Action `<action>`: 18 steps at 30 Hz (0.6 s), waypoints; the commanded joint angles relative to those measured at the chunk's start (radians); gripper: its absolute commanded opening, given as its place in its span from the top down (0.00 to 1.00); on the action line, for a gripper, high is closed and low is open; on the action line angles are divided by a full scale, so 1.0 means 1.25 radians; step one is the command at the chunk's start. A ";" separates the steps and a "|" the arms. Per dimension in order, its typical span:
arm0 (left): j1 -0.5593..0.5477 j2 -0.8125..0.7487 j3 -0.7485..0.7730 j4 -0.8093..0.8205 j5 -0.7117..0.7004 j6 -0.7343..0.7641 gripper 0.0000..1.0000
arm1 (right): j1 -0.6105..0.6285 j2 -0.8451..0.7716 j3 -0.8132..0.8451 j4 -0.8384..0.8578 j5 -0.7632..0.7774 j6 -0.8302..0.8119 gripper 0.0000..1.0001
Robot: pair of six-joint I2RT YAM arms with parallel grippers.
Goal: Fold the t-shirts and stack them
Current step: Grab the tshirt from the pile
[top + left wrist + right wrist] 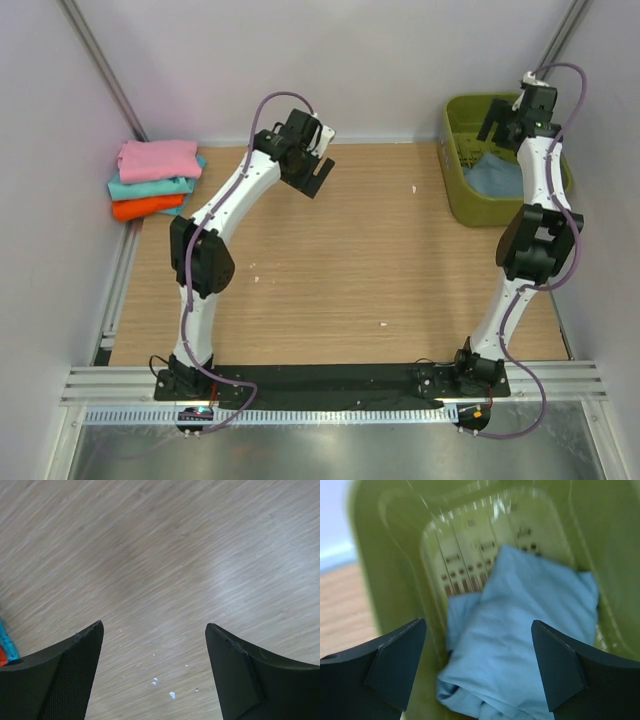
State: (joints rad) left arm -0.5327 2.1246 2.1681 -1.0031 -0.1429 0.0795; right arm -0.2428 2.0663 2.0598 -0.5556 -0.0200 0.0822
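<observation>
Left fingers spread wide, empty; right fingers likewise, above blue t-shirt in basket

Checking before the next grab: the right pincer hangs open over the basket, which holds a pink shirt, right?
No, the shirt in the basket is light blue, not pink; the right wrist view shows it. The right pincer does hang open over the basket.
</observation>
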 commanded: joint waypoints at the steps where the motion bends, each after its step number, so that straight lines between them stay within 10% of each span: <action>1: 0.020 -0.049 0.012 -0.026 0.112 -0.007 0.17 | -0.006 0.021 -0.031 -0.023 -0.064 0.005 0.08; 18: 0.007 -0.050 0.017 -0.030 0.095 -0.010 0.14 | -0.032 0.129 -0.125 -0.018 0.049 -0.062 0.18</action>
State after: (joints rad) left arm -0.5171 2.1227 2.1681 -1.0435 0.0055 0.0677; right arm -0.2752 2.2234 1.9255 -0.5983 -0.0040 0.0216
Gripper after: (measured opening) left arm 0.858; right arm 0.843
